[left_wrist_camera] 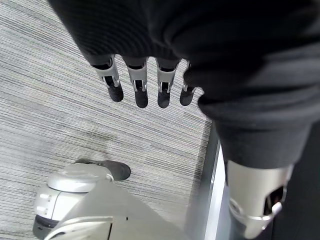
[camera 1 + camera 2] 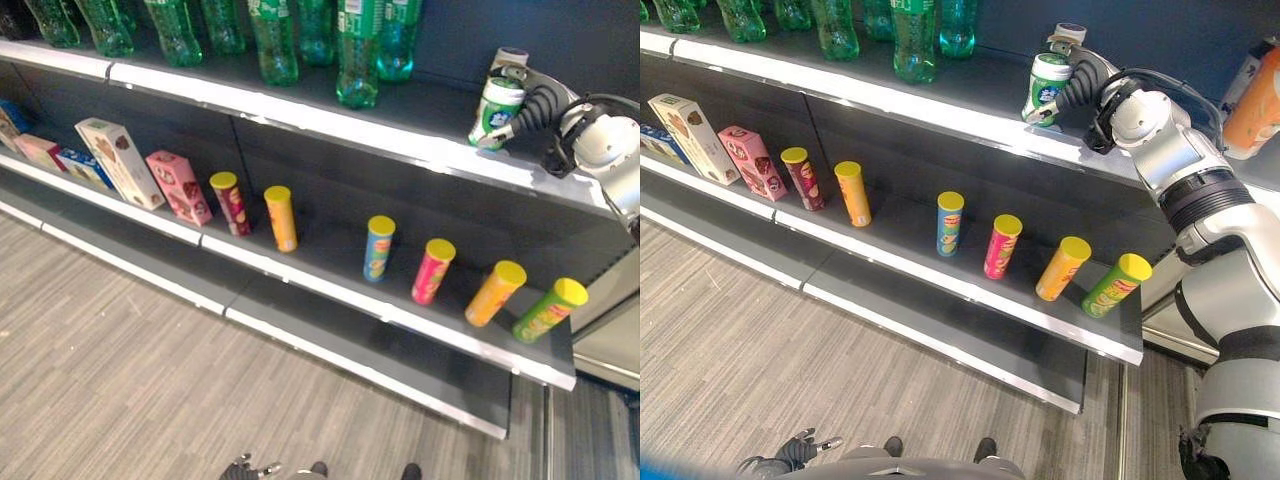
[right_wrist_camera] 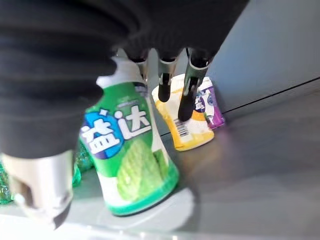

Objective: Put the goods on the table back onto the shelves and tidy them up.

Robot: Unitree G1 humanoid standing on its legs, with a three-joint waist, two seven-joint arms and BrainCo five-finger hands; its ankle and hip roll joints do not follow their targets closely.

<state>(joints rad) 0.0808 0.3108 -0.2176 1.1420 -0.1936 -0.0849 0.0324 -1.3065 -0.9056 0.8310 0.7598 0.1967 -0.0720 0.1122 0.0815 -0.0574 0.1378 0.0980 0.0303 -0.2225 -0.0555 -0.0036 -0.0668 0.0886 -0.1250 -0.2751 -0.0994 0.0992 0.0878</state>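
Top shelf [image 2: 300, 105] first: green bottles [image 2: 275, 45], and I make it eight in the row. The far-left end runs out of view, so call it at least eight. Jars next, three of them: a green jar [image 3: 130, 155] in front and a yellow and a purple jar [image 3: 192, 127] just behind. Down a level, tubes [image 2: 379, 247]: maroon, yellow, blue, pink, orange, green. That's six, every one yellow-capped. Boxes [image 2: 120, 162] to their left: one white, one pink, then a blue one and a pale pink one. That's four clear, with more cut off at the edge that I can't count. Shelves: three tiers showing.
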